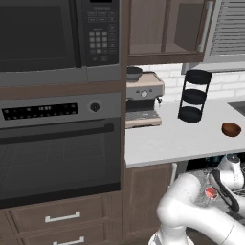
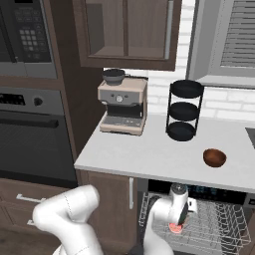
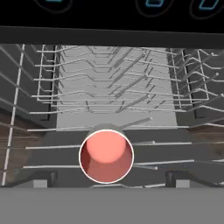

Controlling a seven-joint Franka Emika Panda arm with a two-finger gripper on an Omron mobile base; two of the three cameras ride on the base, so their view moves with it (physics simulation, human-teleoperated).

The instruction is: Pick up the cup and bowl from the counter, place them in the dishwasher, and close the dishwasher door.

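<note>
Now the gripper (image 3: pixel 106 177) is wide open and holds nothing. Its two dark fingertips (image 3: pixel 40 176) stand far apart, one on each side of the cup (image 3: pixel 106 156). That cup is round, red-pink inside, with a thin white rim. It sits upright on the grey wire rack (image 3: pixel 109 94) of the dishwasher (image 2: pixel 219 221), right in front of the gripper. Above the gripper, on the pale counter (image 2: pixel 149 157), sits the bowl (image 2: pixel 214 157). It is small, round and dark brown, and well apart from the cup.
</note>
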